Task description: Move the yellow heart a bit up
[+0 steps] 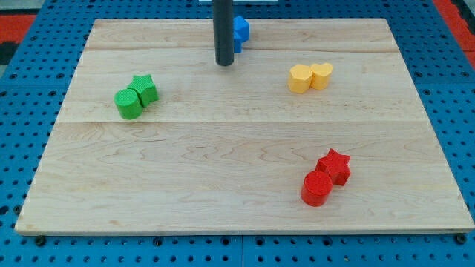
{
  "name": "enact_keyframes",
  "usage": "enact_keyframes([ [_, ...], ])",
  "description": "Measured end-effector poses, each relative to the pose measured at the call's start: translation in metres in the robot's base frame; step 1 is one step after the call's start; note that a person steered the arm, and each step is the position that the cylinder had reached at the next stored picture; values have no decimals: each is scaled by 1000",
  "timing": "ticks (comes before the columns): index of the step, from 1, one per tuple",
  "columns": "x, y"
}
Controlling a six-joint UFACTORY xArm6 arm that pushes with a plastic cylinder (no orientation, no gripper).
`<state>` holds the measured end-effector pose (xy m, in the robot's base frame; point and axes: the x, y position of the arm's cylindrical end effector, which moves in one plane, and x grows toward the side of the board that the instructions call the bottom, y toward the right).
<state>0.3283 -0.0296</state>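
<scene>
From the one camera, we saw our rod come down from the view's top edge, and our tip (224, 64) sat on the wooden board (237, 200) near its top, a little left of centre. We had no fingers to report, only that plain dark rod. Just behind it, toward the view's right, a blue block (242, 30) peeked out; the rod covered part of it, so we could not make out its shape.

The yellow heart (322, 75) lay in the upper right part of the board, touching a yellow hexagon (300, 78) on its left. Our tip stood well apart from that pair, off to their left and slightly higher in the view.

Over on the view's left, a green star (145, 89) sat against a green cylinder (128, 104). Down at the lower right, a red star (335, 166) touched a red cylinder (317, 188). A blue pegboard (30, 81) framed the board all round.
</scene>
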Motion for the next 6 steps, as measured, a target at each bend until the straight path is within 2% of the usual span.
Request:
enact_keyframes([
  [2, 55, 121],
  [3, 76, 163],
  [4, 55, 182],
  [5, 31, 174],
  [6, -25, 170],
])
